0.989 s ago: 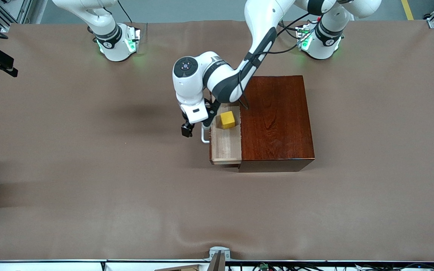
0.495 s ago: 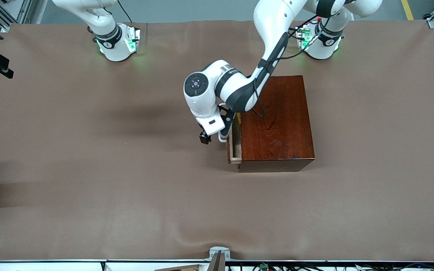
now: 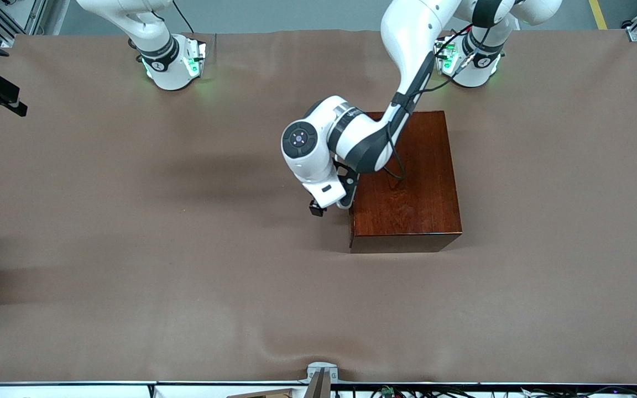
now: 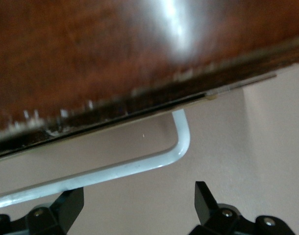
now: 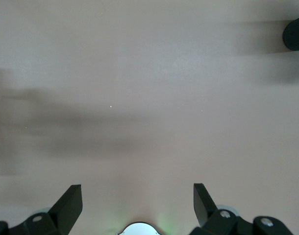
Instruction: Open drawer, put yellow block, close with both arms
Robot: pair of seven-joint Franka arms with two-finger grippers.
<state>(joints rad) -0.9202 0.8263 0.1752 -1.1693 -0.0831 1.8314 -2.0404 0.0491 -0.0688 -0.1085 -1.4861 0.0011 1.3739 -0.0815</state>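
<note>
Drawer (image 3: pixel 350 213) sits flush in the wooden box (image 3: pixel 404 179), front view; yellow block not visible, presumably inside. Left gripper (image 3: pixel 330 208) is at the drawer front, placed to push it shut. Right arm waits, gripper at the left edge of the frame.

Left wrist view: fingers (image 4: pixel 66 208) spread, both on the outer side of the white handle (image 4: pixel 139 164), gripping nothing.

Right wrist view: right gripper (image 5: pixel 135 205) spread over bare table (image 5: pixel 149 98).

Our left arm (image 3: pixel 407 83) reaches down from its base, elbow bent, our left gripper (image 4: pixel 137 208) low with fingers spread apart. Our right gripper (image 5: pixel 137 205) waits, fingers likewise spread, facing down.
</note>
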